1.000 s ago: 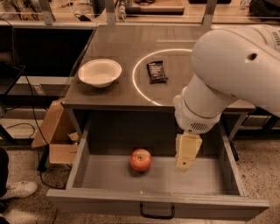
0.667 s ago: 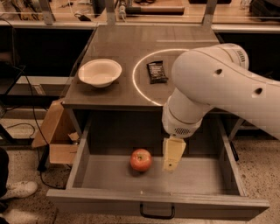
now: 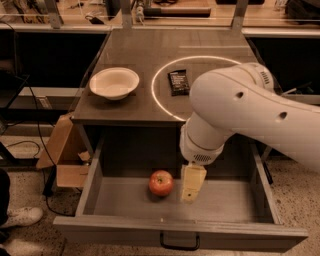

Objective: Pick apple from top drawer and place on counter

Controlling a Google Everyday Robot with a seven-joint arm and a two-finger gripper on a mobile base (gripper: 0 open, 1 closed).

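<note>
The red apple (image 3: 161, 182) lies on the floor of the open grey top drawer (image 3: 125, 205), left of centre. The drawer's front panel has a small black handle (image 3: 179, 242). My gripper (image 3: 192, 184) hangs down inside the drawer from the big white arm (image 3: 250, 107), just right of the apple and apart from it. The counter (image 3: 150, 55) above the drawer bears a thin white circle.
A white bowl (image 3: 114, 82) stands on the counter's left side. A dark snack bar wrapper (image 3: 178, 82) lies inside the white circle. A cardboard box (image 3: 62, 150) sits on the floor left of the drawer. A cluttered wooden workbench (image 3: 150, 12) runs behind.
My arm and gripper have moved left inside the drawer, from its right part toward the apple. The apple has not moved.
</note>
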